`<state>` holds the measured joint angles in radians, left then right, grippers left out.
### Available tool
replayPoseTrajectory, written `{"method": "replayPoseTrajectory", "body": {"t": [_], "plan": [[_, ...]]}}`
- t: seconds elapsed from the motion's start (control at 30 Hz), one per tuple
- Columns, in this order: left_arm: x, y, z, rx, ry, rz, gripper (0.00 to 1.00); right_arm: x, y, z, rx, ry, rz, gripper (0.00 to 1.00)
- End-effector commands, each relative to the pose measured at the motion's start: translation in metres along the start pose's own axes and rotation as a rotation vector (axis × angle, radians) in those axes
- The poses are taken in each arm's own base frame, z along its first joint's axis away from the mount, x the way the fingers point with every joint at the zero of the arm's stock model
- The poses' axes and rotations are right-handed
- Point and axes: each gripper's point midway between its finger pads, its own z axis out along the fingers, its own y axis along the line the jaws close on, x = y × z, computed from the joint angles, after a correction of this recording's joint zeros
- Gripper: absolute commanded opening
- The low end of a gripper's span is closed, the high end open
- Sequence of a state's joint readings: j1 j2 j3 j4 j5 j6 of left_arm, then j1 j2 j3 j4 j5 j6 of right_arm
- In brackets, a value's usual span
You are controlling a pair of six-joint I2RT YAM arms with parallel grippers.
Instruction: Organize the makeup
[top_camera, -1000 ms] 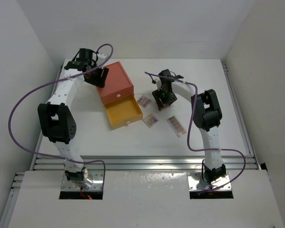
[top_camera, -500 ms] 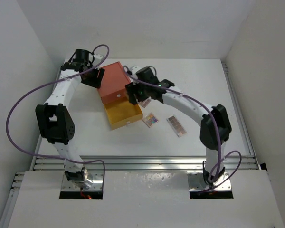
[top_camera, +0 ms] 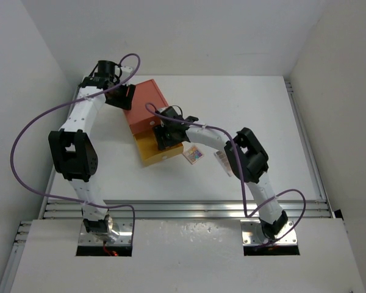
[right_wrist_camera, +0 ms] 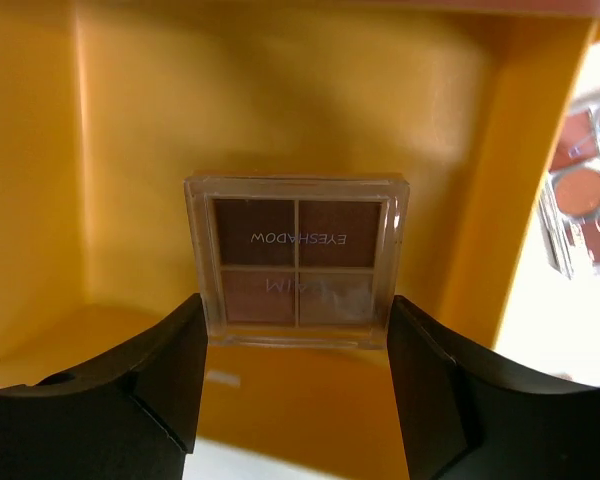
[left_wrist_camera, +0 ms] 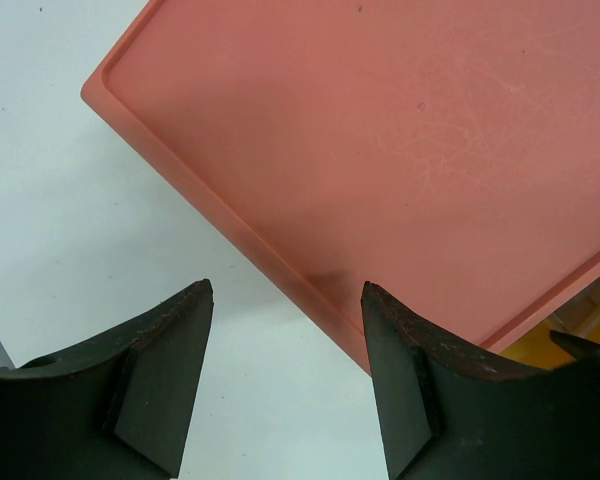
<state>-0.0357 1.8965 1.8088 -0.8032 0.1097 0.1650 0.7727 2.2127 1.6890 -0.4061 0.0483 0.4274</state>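
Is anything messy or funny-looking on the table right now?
Nothing is spilled or broken. The orange box sits crooked to the table edges, its yellow drawer pulled out. A colourful palette and a longer palette lie loose on the table beside the drawer, not yet put away.

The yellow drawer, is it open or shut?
Open: the yellow drawer sticks out of the orange box, its inside visible.

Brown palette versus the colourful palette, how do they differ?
The brown palette has four brown pans; the colourful palette has bright mixed ones. The brown palette is held by the right gripper over the yellow drawer; the colourful palette lies on the table beside it. Both are small, flat squares.
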Motion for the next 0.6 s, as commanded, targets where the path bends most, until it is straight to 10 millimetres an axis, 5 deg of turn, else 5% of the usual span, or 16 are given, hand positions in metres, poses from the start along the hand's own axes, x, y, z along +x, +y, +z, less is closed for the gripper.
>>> {"method": "replayPoseTrajectory", "body": {"t": [0.0, 0.3, 0.47, 0.57], "plan": [[-0.015, 0.003, -0.006, 0.001, -0.041, -0.021, 0.67, -0.039, 0.008, 0.001, -0.029, -0.133, 0.021, 0.18], [-0.017, 0.002, -0.01, 0.008, -0.053, -0.019, 0.67, -0.051, 0.008, 0.02, -0.01, -0.166, 0.05, 0.78], [-0.017, 0.002, -0.01, 0.008, -0.053, -0.01, 0.67, -0.059, 0.018, 0.004, -0.051, -0.198, 0.023, 0.8], [-0.018, 0.001, -0.01, 0.017, -0.055, -0.01, 0.67, -0.081, 0.035, -0.024, -0.128, -0.29, -0.001, 0.8]]}}
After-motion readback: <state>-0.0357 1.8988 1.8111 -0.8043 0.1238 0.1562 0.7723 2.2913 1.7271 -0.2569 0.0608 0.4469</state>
